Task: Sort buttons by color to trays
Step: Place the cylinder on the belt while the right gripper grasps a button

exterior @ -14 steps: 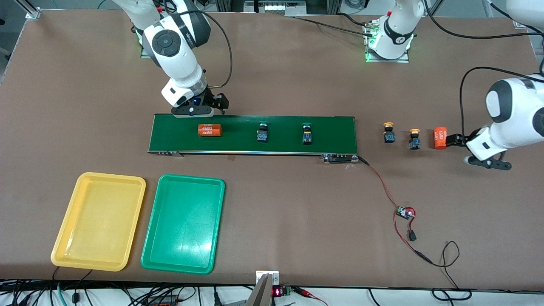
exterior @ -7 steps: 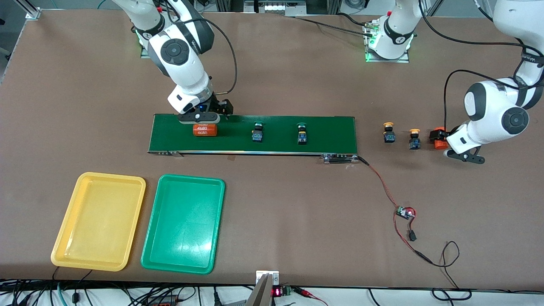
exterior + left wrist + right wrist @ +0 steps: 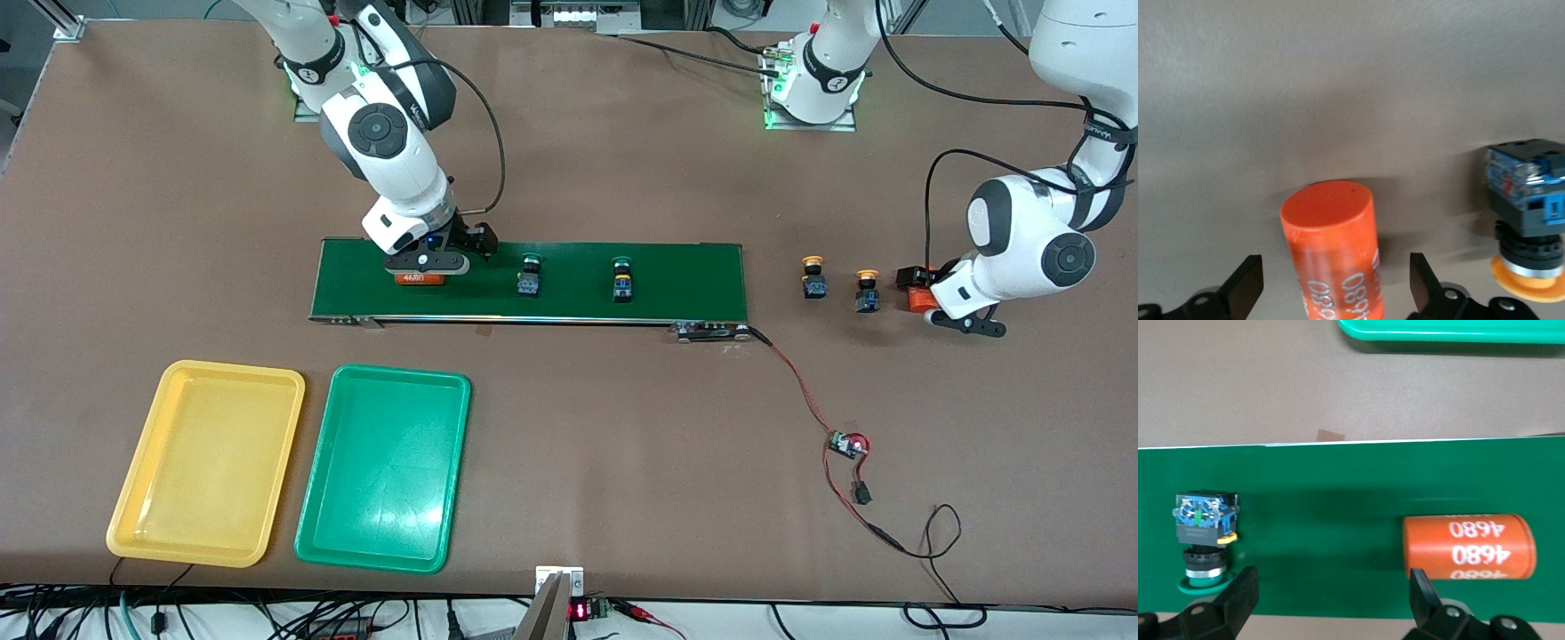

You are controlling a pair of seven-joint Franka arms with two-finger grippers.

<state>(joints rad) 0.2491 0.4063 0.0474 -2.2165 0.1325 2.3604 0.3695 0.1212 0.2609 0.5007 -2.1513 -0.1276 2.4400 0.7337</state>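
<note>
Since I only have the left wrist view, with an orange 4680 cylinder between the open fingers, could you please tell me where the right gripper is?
Observer: The right gripper is open, low over another orange 4680 cylinder that lies on the green conveyor belt.
Operator: Thank you. Are there any buttons on that belt?
Observer: Yes, two green-capped buttons stand on it, toward the left arm's end from that cylinder.
Operator: And the trays, please?
Observer: The yellow tray and the green tray lie side by side, nearer to the front camera than the belt, with no button in either.
</note>
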